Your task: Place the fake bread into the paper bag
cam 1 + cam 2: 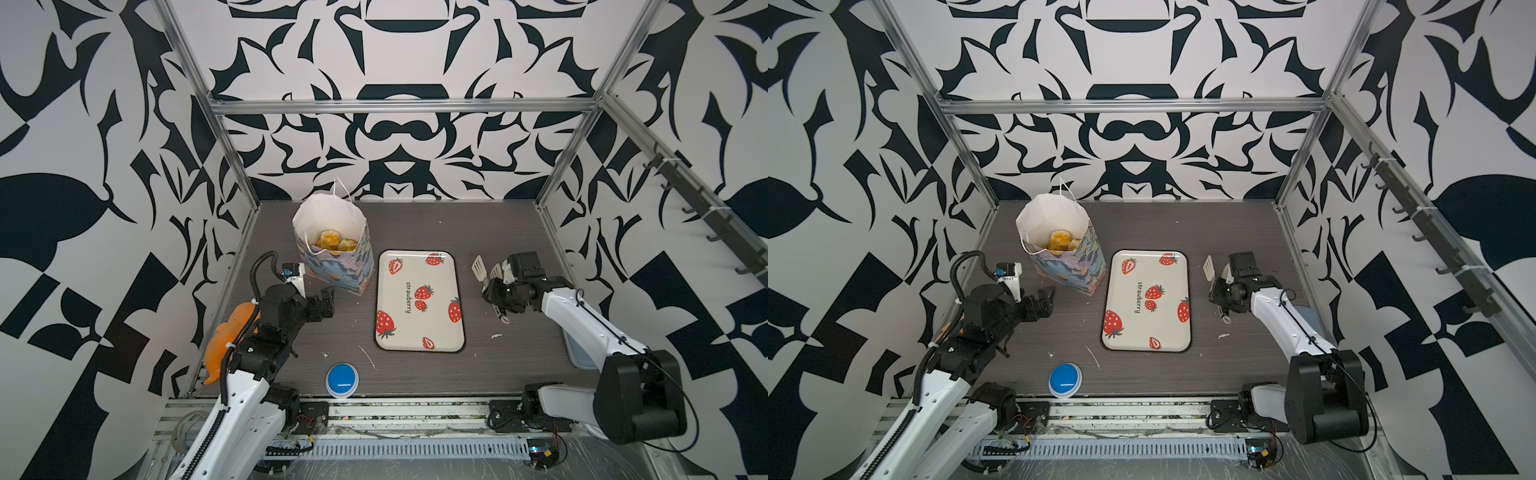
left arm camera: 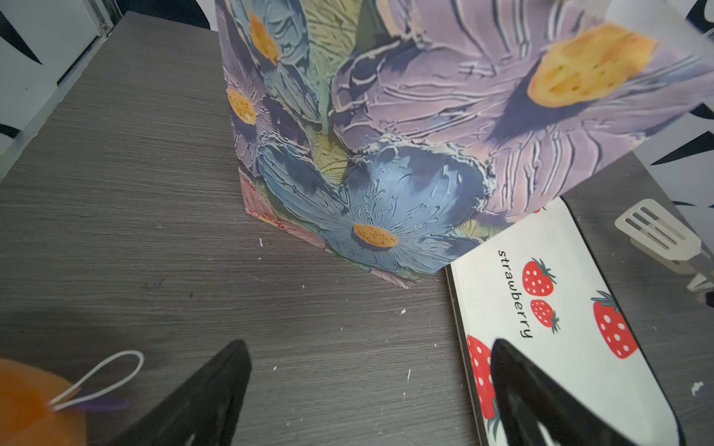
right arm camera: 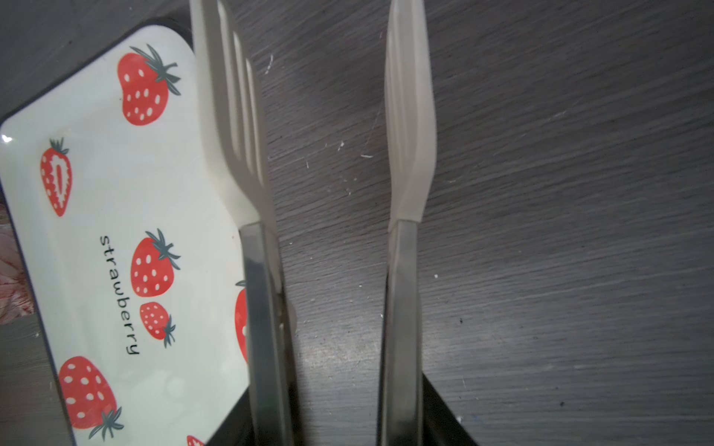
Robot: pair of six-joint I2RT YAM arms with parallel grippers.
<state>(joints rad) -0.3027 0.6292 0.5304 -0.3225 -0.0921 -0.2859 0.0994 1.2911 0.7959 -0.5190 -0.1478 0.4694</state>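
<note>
Now | fake bread (image 1: 332,241) glossy golden in paper bag (image 1: 345,272) | left pincer (image 2: 369,345) apart | right pincer (image 1: 493,296) clamped on tongs (image 1: 478,266)

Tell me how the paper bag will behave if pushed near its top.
The paper bag stands tall on a narrow base, so a high push would probably tip it. Its mouth is bowed out of square, so the walls likely buckle rather than resist. The fake bread low inside may steady it somewhat.

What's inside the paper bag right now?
Golden-yellow fake bread lies inside the paper bag; a few pieces show in both top views. The bag's front wall hides whatever lies lower, so the count is unclear.
</note>
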